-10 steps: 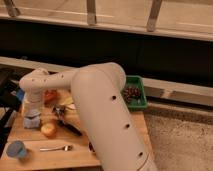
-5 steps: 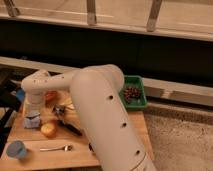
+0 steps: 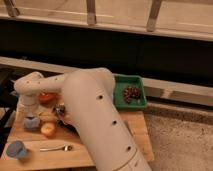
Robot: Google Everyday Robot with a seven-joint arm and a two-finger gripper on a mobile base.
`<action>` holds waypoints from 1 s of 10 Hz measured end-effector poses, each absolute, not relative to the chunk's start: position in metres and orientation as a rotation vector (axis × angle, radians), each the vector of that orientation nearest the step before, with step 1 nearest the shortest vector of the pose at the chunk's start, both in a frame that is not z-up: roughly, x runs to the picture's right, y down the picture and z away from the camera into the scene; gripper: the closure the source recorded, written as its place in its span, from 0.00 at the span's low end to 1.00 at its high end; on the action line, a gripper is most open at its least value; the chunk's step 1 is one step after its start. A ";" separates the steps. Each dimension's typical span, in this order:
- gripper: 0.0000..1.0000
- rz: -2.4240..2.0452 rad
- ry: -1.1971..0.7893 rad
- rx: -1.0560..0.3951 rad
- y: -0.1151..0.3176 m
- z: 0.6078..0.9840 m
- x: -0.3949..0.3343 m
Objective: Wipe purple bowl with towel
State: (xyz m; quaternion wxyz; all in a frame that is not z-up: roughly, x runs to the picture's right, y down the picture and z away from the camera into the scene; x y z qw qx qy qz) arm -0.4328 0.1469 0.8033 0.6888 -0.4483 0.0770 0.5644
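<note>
Where the white arm [image 3: 95, 115] folds back from its elbow and turns down over the left end of the desk [image 3: 137, 131], the gripper [image 3: 28, 110] hangs just above the towel. Its fingers stand spread wide (whether they touch the towel cannot be told).

The towel, small, grey-purple and crumpled, sits near the desk's left edge. A light blue cup with a smooth round rim lies at the front left corner, well apart from the gripper and closer to the camera than the towel.

Just right of the towel rests a rounded orange fruit [image 3: 48, 129]. Behind it, partly hidden by the arm, is the orange-red bowl [image 3: 47, 97]. A metal spoon [image 3: 56, 148] lies flat near the front edge, its handle running left to right, between the cup and the arm's thick lower casing. A dark tool [image 3: 62, 114] shows just beside that casing.

The arm's shell is smooth, rounded plastic dotted with small dark holes. The desk is pale, matte wood with straight edges. A green tray [image 3: 122, 85], rectangular with raised walls, stands at the far right corner and holds a cluster of small dark red pieces [image 3: 131, 93].

Bare wood lies open between cup, spoon and fruit, while the arm covers the desk's middle. Speckled floor [image 3: 180, 145] lies to the right.
</note>
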 end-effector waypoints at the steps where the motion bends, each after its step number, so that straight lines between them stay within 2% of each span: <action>1: 0.35 1.228 0.180 -1.016 0.152 0.804 -0.444; 6: 0.37 1.163 0.263 -0.971 0.159 0.823 -0.444; 7: 0.42 1.159 0.274 -0.956 0.158 0.827 -0.440; 10: 0.74 1.110 0.310 -0.912 0.164 0.829 -0.439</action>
